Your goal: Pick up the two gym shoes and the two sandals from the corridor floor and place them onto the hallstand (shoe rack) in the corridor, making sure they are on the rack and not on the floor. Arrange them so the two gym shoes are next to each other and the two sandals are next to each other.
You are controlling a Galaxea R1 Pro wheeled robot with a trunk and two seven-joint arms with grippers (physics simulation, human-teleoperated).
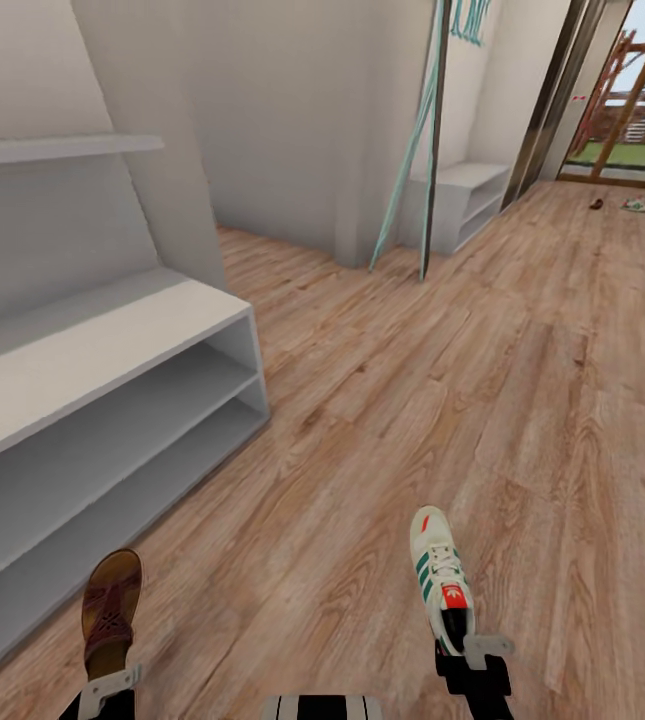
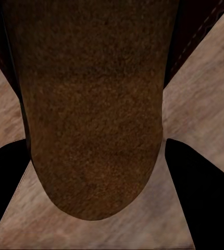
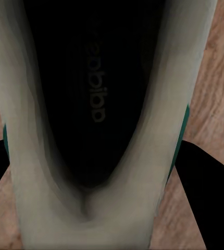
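Transport step in hand: a sandal [image 1: 112, 610] is clamped in the left gripper [image 1: 109, 688], a gym shoe [image 1: 442, 580] in the right gripper [image 1: 474, 652], both carried above the corridor floor [image 1: 412, 400]. Next, placement on the hallstand [image 1: 92, 400] at left is judged required.

Wide bare strip of corridor floor [image 1: 382, 400] runs from lower centre to upper right of frame; free passage there.
Hallstand [image 1: 112, 400] blocks left side; top board bare, both open tiers bare, side wall at its right end.
Floating wall shelf [image 1: 62, 148] overhangs at upper left, limits headroom over top board.
Second grey rack [image 1: 467, 200] and teal leaning poles [image 1: 402, 180] narrow upper centre.
Far sandal [image 1: 596, 204] and far gym shoe [image 1: 637, 206] lie on floor, upper right.
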